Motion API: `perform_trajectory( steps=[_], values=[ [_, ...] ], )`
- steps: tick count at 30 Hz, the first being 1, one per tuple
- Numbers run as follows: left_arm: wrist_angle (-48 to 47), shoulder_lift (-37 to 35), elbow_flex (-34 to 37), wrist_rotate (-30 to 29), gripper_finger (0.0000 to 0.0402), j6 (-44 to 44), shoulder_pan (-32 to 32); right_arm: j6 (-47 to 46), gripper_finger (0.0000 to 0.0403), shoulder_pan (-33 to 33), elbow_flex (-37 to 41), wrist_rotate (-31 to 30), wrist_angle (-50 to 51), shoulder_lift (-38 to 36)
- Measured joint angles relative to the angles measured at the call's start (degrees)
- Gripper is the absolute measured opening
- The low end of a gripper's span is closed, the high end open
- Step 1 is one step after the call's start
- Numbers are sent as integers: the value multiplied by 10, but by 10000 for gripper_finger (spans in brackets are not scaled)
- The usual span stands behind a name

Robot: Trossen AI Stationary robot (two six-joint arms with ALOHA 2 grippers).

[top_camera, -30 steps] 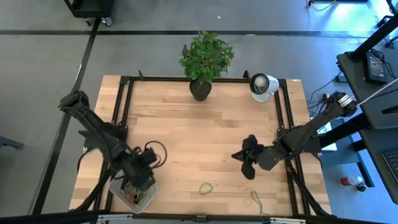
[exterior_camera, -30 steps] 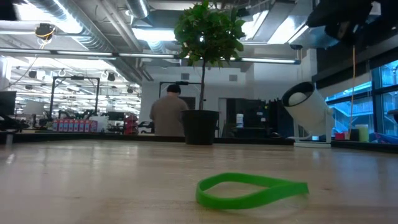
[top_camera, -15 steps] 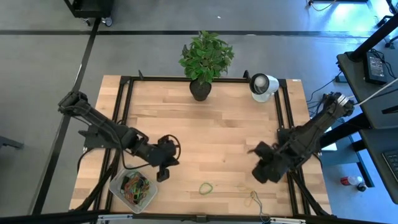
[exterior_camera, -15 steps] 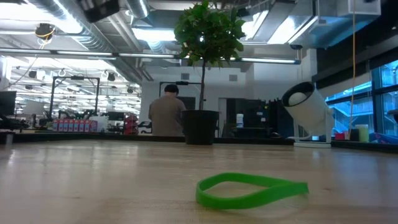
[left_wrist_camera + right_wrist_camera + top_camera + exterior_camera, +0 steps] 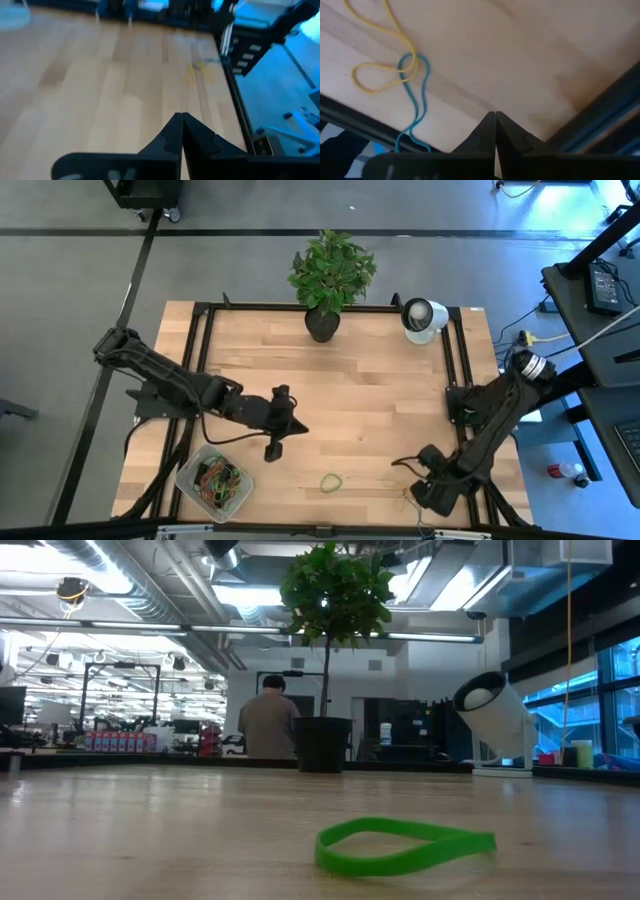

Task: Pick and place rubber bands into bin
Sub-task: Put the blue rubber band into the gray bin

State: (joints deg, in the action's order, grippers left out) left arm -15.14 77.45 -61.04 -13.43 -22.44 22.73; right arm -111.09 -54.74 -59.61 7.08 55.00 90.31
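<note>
Hovering low over the near right corner of the pale wooden bench, the right claw has its fingers pressed tip to tip and grips nothing. Its wrist view shows a thin yellow rubber band tangled with a thin teal rubber band, both lying flat just beside the bench's dark frame edge. The left claw hangs over mid-bench, fingers likewise closed and empty, high up and well to the right of the shallow translucent plastic bin, which sits at the near left corner with a heap of coloured bands inside. One loose green rubber band lies flat between the two arms.

Judgement: the step in hand appears to be a pick of the yellow-teal pair. Done well, the claw should open before descending, straddle the crossing of the two loops, and close at bench level. The frame edge leaves little room; a tilted approach could snag it.
</note>
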Motion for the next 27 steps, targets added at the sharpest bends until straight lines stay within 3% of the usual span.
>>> perform_trajectory(
  steps=[5,11,20,27],
  values=[
    [56,14,0,5,2,37,-15,-28,23,-9,0,1,-76,44],
    [78,48,0,54,2,42,-31,-42,34,-10,-1,-2,-170,90],
    [80,70,0,112,3,27,-46,-58,34,-10,-33,-36,-180,135],
    [81,70,0,121,3,32,-48,-60,35,-10,-35,-45,-181,165]
  ],
)
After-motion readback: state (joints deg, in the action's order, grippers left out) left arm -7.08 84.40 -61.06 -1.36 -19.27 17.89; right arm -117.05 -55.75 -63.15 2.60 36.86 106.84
